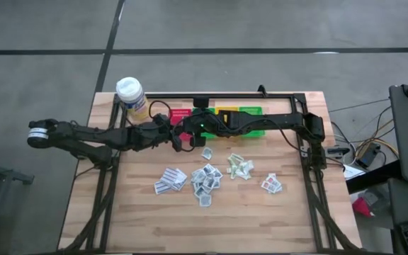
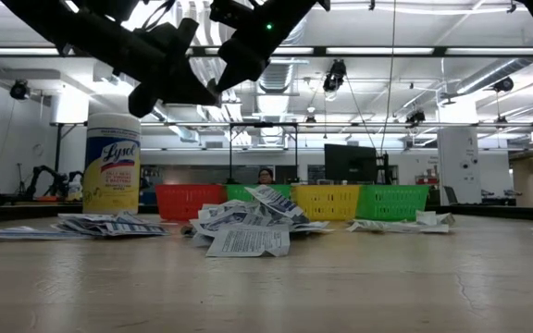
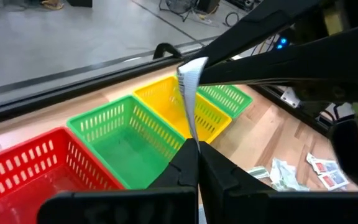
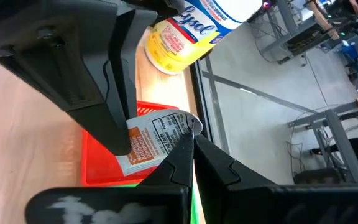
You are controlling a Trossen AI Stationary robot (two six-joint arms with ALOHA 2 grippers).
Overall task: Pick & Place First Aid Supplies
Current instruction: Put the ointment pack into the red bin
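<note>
Left hand point(image 3: 193, 144) and right hand point(image 4: 188, 140) are both clamped shut on one packet point(image 4: 151, 144), white with orange print. We see them meet tip to tip, raised above the surface point(image 1: 261, 227) near its far edge. The packet hangs over the red bin point(image 4: 98, 165), or just at its rim; we cannot tell which.

We judge this to be a handover or a drop into a bin. To do it well:
- Only one hand should let go, and the other should hold steady until it does. If both pull, the thin wrapper may tear or crumple.
- The keeping hand's pinch should sit well onto the packet, not on the very edge.
- We should centre the packet over the bin's opening before release, because a flat sachet flutters and can land on a rim.

The rest of the first aid supplies point(image 1: 207, 177) lie scattered around the middle of the surface, with some stacked on each other.

For edges, the red bin, a green bin point(image 3: 126, 134), the yellow bin point(image 3: 166, 102) and a second green bin point(image 3: 229, 96) line the far edge, just in front of the black frame rail point(image 1: 225, 95). The yellow bottle point(image 1: 130, 93) stands at the far left corner, close to the left arm's path. Both arms crowd the far side and cross over the bins. Open room lies along the near edge and toward the near corners, so either arm should retreat up and toward the near side.
</note>
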